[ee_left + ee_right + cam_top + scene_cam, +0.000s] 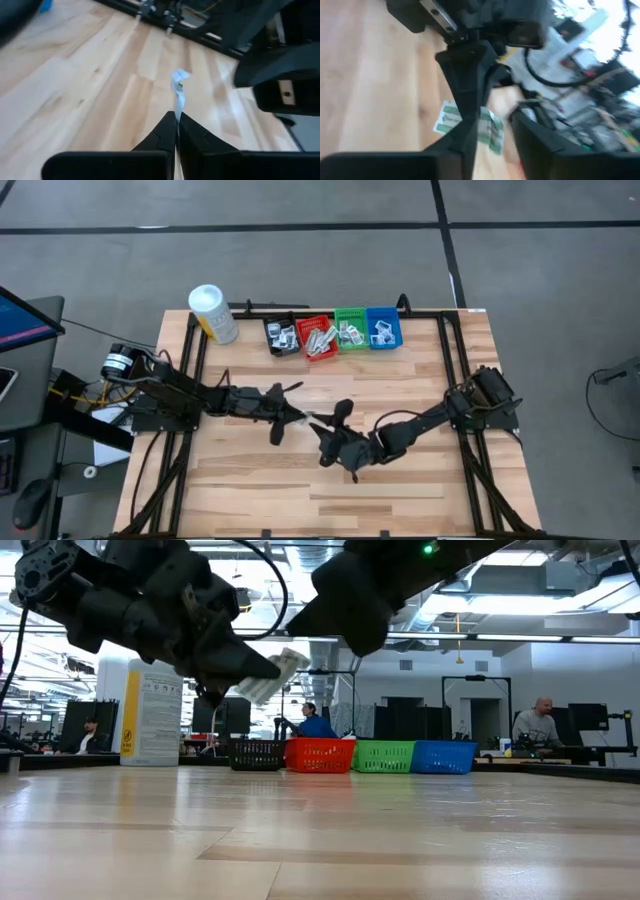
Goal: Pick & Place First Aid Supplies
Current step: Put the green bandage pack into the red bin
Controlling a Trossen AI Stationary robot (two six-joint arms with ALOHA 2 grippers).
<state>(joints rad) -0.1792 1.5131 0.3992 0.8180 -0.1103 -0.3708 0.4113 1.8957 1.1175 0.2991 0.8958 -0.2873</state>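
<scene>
Pinched edge-on in the left gripper (176, 120), one pale-green packet (178, 90) hangs above mid-table, short of the four bins (334, 333) already holding supplies, while the right gripper (492, 132) stands parted beside it.

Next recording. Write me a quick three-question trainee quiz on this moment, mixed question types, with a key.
1. True or false: the left gripper is shut on a pale-green wrapped strip, held above the table.
2. Which bin sits nearest the white canister? A) the blue bin B) the black bin C) the green bin
3. Fill in: the bin between the black and green ones is the ____ bin.

Key: 1 true; 2 B; 3 red. In the high view the right gripper sits close beside the left one at mid-table, and the right wrist view shows the strip between its parted fingers, as in a handover.
</scene>
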